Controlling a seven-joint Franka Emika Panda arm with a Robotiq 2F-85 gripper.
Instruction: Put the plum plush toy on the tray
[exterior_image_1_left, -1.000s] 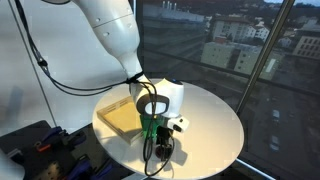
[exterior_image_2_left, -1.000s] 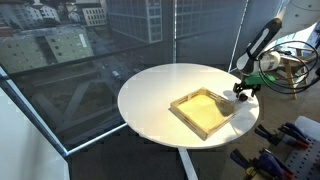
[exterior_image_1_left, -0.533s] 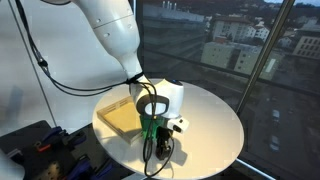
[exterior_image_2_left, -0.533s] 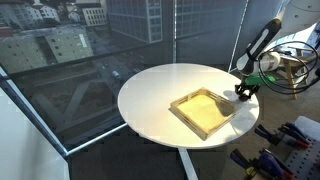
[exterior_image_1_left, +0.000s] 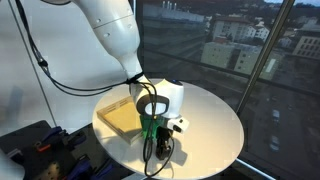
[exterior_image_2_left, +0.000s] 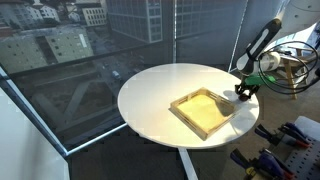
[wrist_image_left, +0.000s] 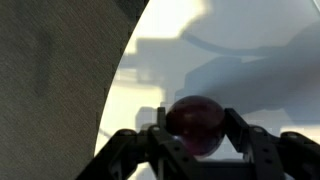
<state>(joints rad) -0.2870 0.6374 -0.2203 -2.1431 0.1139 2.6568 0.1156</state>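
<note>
Gripper (wrist_image_left: 196, 132) is closed on the round plum plush toy (wrist_image_left: 194, 118), which shows no long axis.

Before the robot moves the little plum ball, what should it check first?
1. Is the gripper shut on the plum plush toy: ok.
2. Is the toy lifted off the table: not ok.
3. Is the tray lying flat with room inside: ok.
4. Is the toy above the tray: not ok, the gripper is beside its rim.
5. Is nothing standing between the gripper and the tray: ok.
</note>
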